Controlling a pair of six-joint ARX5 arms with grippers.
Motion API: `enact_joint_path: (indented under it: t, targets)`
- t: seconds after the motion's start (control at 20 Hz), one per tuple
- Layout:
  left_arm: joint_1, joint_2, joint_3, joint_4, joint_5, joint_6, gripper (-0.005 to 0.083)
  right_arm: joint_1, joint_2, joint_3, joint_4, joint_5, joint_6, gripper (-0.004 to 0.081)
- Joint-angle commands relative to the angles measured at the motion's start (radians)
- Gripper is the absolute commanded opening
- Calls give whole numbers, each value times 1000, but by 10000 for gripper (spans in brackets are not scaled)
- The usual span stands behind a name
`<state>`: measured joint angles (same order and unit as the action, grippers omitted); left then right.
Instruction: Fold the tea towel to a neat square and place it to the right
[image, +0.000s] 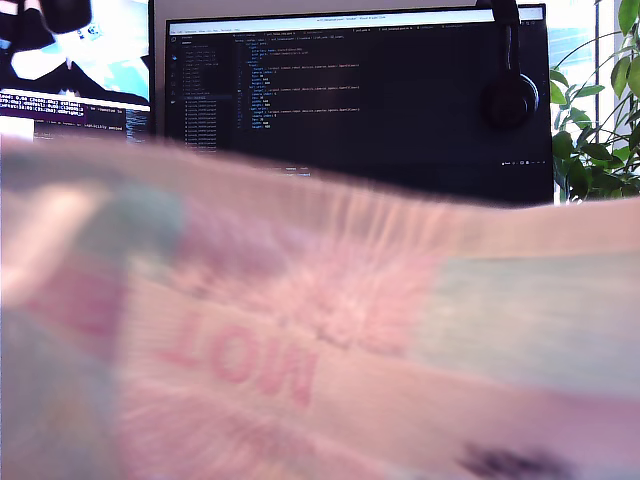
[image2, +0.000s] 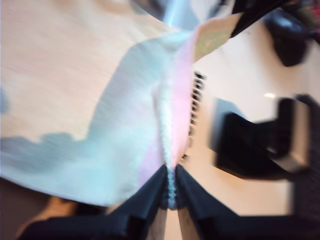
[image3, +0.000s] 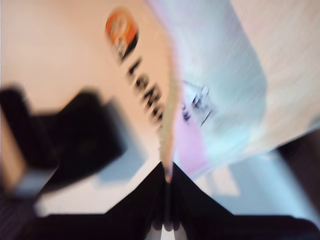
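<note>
Tea towel (image: 330, 330) hangs before monitor (image: 360, 100); our first gripper (image2: 170, 180) and second gripper (image3: 167, 176) each clamped on towel edge. We should hold tension even, corners level.

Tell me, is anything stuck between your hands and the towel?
No, nothing. My first hand and my second hand are each shut on the edge of the tea towel. Lifted, it fills the exterior view's lower half, hiding where it must go.
</note>
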<state>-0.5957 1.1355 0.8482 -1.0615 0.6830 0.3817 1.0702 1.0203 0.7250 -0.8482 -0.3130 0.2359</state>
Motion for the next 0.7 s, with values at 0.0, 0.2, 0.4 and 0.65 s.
enact_joint_path:
  t: [0.0,0.2,0.4,0.65]
  targets:
    - [14,3,-17,105,-120,5,-24,-48,2,-16,132,128,-1,-12]
    - [78,3,-16,485,-409,3,-24,-249,27,-16,472,365,-172,-12]
    - [171,27,-16,866,-481,84,-24,-492,170,11,760,358,-323,-12]
    - [269,177,-11,1116,-436,136,-24,-608,410,203,857,293,-399,-12]
